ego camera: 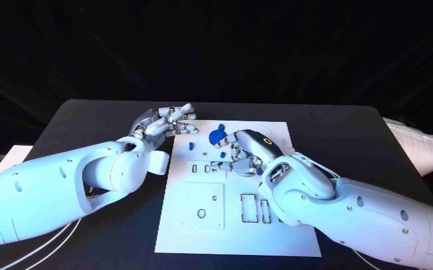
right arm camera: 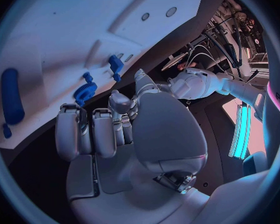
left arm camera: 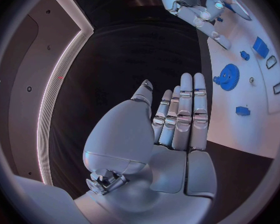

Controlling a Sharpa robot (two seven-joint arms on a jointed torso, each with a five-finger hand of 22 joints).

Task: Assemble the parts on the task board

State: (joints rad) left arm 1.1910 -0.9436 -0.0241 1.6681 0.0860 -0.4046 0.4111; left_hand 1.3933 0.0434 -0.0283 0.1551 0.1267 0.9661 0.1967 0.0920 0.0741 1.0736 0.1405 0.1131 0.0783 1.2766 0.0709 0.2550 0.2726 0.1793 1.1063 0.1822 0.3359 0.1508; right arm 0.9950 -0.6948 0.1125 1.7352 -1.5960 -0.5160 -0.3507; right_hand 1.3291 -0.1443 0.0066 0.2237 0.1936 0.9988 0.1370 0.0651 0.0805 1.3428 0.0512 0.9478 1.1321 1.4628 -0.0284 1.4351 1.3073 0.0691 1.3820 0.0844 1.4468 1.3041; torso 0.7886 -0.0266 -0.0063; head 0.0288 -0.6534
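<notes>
The white task board [ego camera: 236,220] lies mid-table. A blue gear [ego camera: 216,137] stands near its far edge, with small blue parts [ego camera: 192,145] beside it. My right hand [ego camera: 243,152] hovers over the board just right of the gear, fingers curled in, and I see nothing between them. In the right wrist view the gear [right arm camera: 84,92] shows partly behind the curled fingers [right arm camera: 84,129], with a blue block [right arm camera: 115,63] and a long blue part [right arm camera: 12,97] nearby. My left hand [ego camera: 167,123] is at the board's far left corner; its fingers [left arm camera: 185,114] are straight and hold nothing.
The board's near half carries outlined slots and a raised square plate [ego camera: 200,204]. Black table [ego camera: 99,117] surrounds the board on all sides. In the left wrist view the gear [left arm camera: 228,77] and blue parts [left arm camera: 260,47] lie beyond my left fingertips.
</notes>
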